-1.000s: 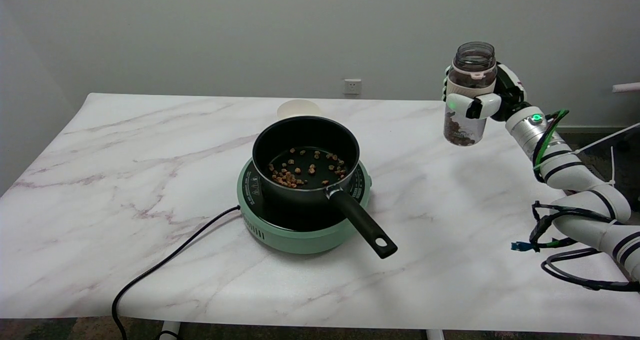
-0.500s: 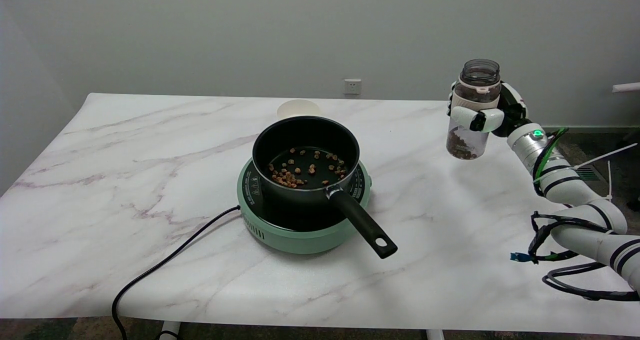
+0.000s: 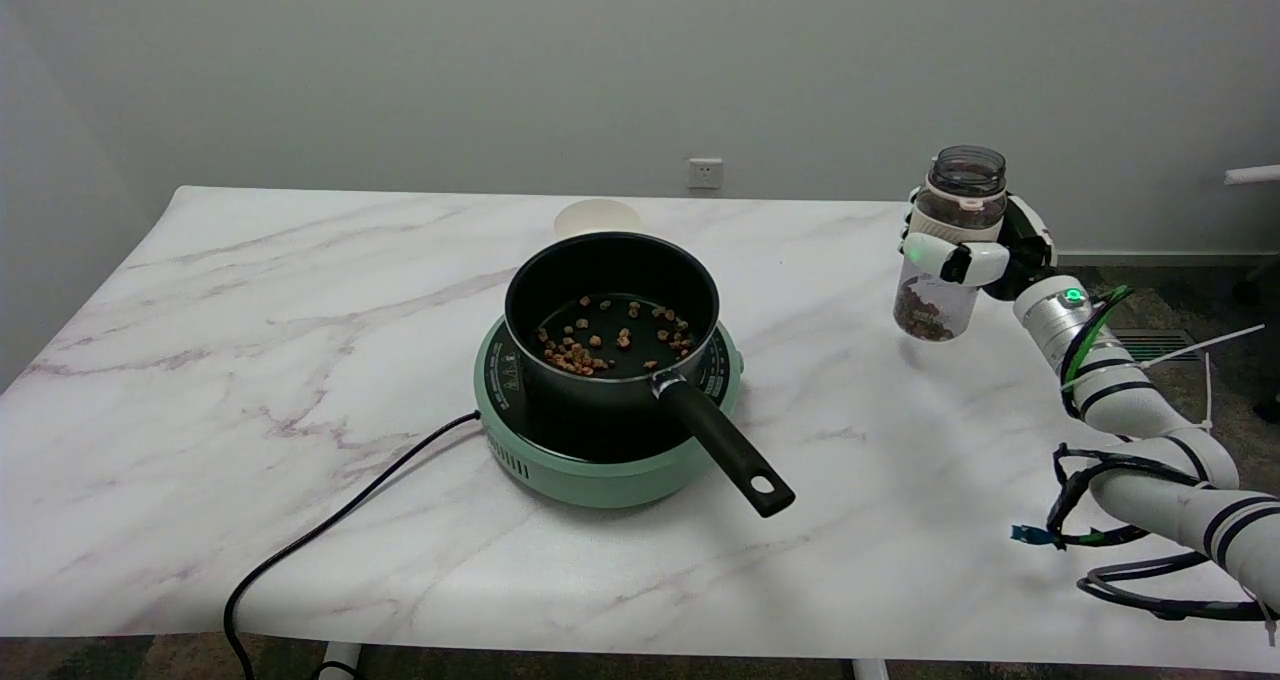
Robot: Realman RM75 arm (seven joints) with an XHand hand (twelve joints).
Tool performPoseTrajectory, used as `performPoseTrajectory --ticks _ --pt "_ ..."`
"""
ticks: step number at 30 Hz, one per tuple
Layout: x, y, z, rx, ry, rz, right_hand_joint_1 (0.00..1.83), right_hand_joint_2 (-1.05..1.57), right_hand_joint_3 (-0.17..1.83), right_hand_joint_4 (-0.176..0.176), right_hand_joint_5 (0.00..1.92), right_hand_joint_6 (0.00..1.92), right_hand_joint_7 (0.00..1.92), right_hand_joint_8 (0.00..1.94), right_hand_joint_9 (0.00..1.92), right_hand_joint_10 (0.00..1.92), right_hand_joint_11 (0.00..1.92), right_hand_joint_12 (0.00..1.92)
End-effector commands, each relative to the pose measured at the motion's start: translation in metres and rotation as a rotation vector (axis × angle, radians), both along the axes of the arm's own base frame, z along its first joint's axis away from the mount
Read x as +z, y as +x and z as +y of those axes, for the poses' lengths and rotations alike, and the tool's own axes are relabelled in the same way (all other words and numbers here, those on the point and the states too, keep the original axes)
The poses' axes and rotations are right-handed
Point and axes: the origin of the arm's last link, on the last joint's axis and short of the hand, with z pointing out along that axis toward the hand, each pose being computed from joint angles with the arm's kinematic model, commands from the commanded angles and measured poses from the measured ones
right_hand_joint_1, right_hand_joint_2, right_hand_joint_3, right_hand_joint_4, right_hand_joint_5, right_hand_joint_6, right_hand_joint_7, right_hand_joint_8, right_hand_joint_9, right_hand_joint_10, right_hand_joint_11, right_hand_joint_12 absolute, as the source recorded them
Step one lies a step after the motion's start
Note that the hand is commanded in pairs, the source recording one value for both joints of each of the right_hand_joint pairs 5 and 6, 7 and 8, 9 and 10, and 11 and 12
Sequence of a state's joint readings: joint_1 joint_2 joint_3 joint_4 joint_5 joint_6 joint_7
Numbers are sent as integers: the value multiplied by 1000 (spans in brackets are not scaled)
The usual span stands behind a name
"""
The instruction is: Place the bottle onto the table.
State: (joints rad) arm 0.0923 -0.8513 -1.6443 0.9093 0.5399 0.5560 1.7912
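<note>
Clear bottle stands upright, mouth up, gripped by the right hand at frame right, above the worktop's right edge; bare marble lies below.

1. Table: white marble-look top with grey-pink veins, smooth, low sheen.
2. Bottle: clear plastic or glass, can't tell which, glossy, with a pale band below the neck.
3. Hand: hard white and black plastic shells, smooth, slightly shiny.
4. Arm: glossy white casing with a silvery metal-look wrist ring.
5. Pot: black, matt non-stick look inside; its handle is black plastic, satin.
6. Hob: mint-green plastic body, smooth; dark glossy top plate.
7. Cord: black rubbery sheath, matt.
</note>
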Motion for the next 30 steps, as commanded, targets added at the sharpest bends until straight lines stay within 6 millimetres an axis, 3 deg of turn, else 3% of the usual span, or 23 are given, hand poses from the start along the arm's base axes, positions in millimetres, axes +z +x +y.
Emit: performPoseTrajectory --ticks 1,5,8,16,30 --pt "3 -19 3 0 -57 -53 1488 548 1094 0 1495 1495 1429 1429 1349 1349 1190 1190" --pt "8 -17 -3 4 -85 -28 1477 720 928 0 1541 1541 1466 1466 1396 1396 1220 1220" --pt "10 -18 -7 19 -104 -40 1475 723 916 0 1535 1535 1464 1464 1392 1392 1218 1218" --pt "4 -31 -12 53 -145 -70 1500 486 1088 0 1456 1456 1382 1382 1327 1327 1142 1142" --pt "5 -37 -14 32 -164 -28 1505 402 1111 0 1440 1440 1355 1355 1305 1305 1146 1146"
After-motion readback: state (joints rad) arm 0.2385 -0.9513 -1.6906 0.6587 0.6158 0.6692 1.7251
